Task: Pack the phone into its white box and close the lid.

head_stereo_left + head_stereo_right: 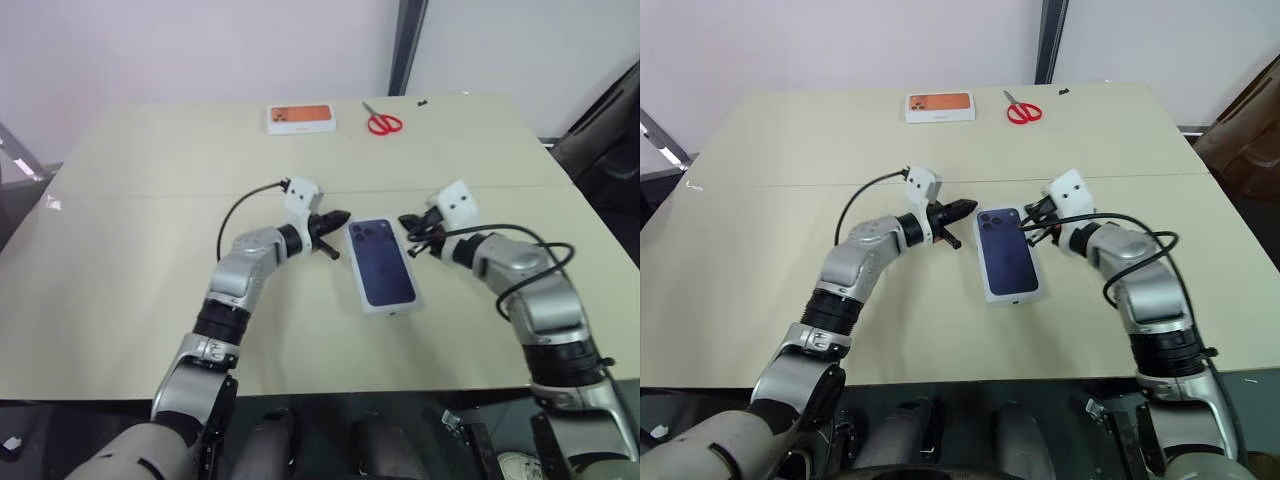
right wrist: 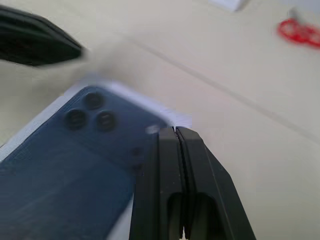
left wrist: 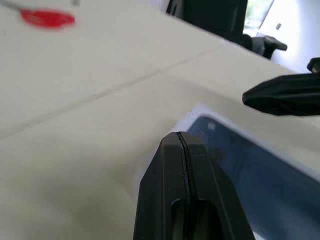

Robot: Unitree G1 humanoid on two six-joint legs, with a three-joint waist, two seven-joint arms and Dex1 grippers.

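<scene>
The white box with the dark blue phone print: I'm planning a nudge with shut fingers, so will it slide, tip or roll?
The white box lies flat and low on the table, so it would probably slide, not tip. Its straight edges make rolling unlikely. Pushed near a corner, it would likely pivot.

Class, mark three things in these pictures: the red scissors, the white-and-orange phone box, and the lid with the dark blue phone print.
red scissors point(image 1: 383, 122): left eye view, on the handles.
white-and-orange phone box point(image 1: 301, 117): left eye view, orange face.
lid point(image 1: 1008, 254): right eye view, middle of the print.
</scene>
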